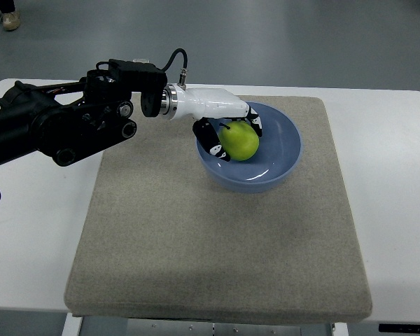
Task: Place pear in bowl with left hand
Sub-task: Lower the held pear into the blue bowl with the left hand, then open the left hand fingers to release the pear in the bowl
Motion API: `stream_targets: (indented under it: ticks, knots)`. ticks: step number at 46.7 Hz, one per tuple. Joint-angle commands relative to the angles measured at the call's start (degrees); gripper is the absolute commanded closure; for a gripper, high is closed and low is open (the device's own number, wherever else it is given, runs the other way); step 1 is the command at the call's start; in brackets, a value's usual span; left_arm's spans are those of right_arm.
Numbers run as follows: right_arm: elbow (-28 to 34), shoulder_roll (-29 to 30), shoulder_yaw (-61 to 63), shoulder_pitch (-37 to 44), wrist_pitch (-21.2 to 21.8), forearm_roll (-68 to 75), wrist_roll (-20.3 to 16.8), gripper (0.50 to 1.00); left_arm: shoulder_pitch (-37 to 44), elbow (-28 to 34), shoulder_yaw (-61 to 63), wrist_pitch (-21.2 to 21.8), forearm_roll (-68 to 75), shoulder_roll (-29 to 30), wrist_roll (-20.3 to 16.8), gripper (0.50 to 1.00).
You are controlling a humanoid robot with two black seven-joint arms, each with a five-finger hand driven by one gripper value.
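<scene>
A green pear sits inside the blue bowl, toward the bowl's left side. My left hand reaches in from the left on a black arm, white palm above the bowl's rim. Its dark fingers curl around the pear's left and top sides, so the hand is shut on the pear. Whether the pear rests on the bowl's floor or hangs just above it I cannot tell. The right hand is out of view.
The bowl stands on a beige mat covering most of a white table. A person's shoes show at the top left corner on the grey floor.
</scene>
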Motion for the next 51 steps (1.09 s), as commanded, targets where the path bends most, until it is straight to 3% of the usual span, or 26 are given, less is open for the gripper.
stream_targets:
  ticks: [1, 8, 16, 22, 51]
  knots:
    - [0.0, 0.0, 0.0, 0.0, -0.1, 0.0, 0.0, 0.574, 0.0, 0.0, 0.0, -0.1, -0.1, 0.0, 0.0, 0.703]
    - [0.0, 0.0, 0.0, 0.0, -0.1, 0.0, 0.0, 0.574, 0.0, 0.0, 0.0, -0.1, -0.1, 0.0, -0.1, 0.662]
    - [0.0, 0.0, 0.0, 0.0, 0.0, 0.0, 0.0, 0.574, 0.0, 0.0, 0.0, 0.0, -0.1, -0.1, -0.1, 0.658]
    - [0.0, 0.0, 0.0, 0.0, 0.0, 0.0, -0.1, 0.574, 0.0, -0.1, -0.1, 0.0, -0.2, -0.1, -0.1, 0.615]
    - [0.0, 0.0, 0.0, 0.0, 0.0, 0.0, -0.1, 0.574, 0.0, 1.2, -1.4, 1.5, -0.6, -0.5, 0.1, 0.615]
